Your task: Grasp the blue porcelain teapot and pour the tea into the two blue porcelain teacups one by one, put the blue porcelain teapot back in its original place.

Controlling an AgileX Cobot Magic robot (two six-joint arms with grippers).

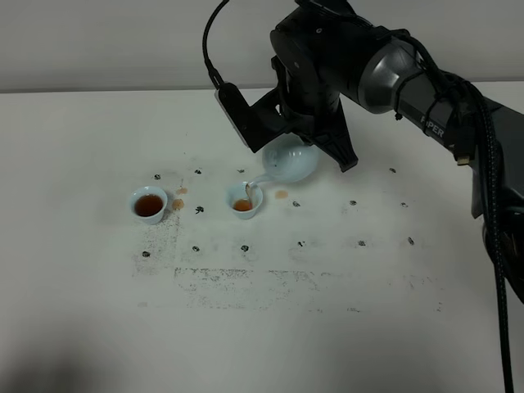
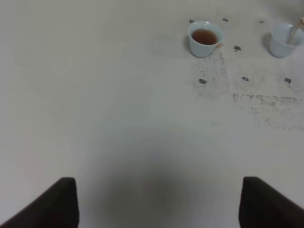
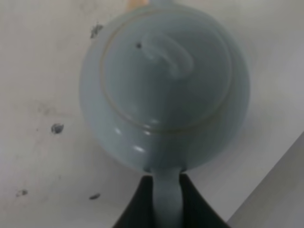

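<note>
White table (image 1: pixel 90 311) | teapot (image 3: pixel 164 85) tilted toward 1 teacup (image 1: pixel 244 200) | right gripper (image 3: pixel 167 199) pinching its handle

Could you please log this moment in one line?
pouring | right end effector: shut on teapot | cup under spout: filling | other cup: holds tea | left end effector: open

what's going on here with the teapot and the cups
The right gripper holds the glossy pale blue porcelain teapot by its loop handle, tilted, and tea is streaming from the spout into the small pale blue cup beside it. The other small cup, further left, already holds brown tea. The left gripper hangs open over the white table, apart from both cups.
</note>
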